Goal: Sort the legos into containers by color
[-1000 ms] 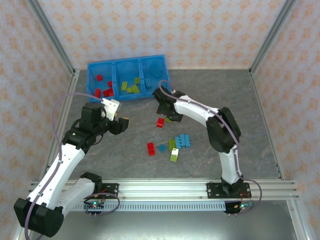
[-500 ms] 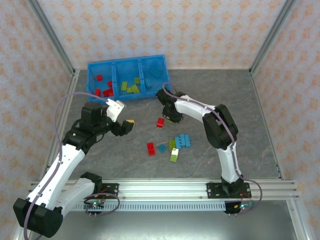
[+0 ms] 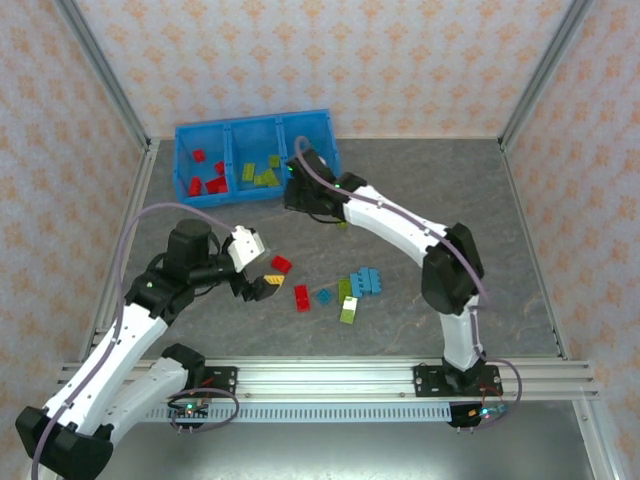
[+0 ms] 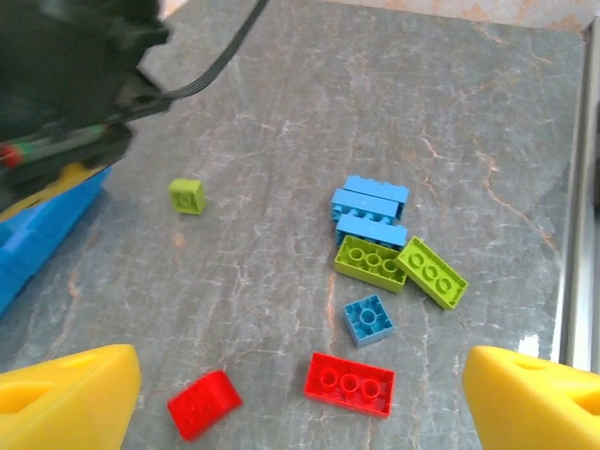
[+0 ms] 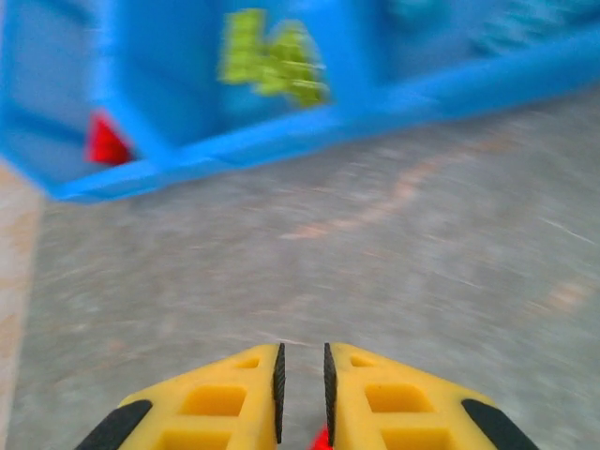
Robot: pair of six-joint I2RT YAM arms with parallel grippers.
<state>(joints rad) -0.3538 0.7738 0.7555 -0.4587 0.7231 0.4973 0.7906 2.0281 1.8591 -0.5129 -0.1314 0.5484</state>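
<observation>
the legos are small studded bricks in red, lime and light blue. many lie sorted in the tray at the far left of the table: reds in its left compartment, limes in the middle, blues in the right. a loose group sits mid-table: stacked blue bricks touching two lime ones, with a small blue square and a flat red brick just beside. a small lime cube lies apart, nearer the tray.

another red lego lies well below the left gripper, beyond its widely spread fingers, untouched. the left arm is bent at the elbow, and its gripper points at the loose group.

the right arm stretches far forward and leftward. the right gripper is at the tray's front wall, its fingers pressed almost together. a red sliver shows low in the slit; i cannot tell what it is.
</observation>
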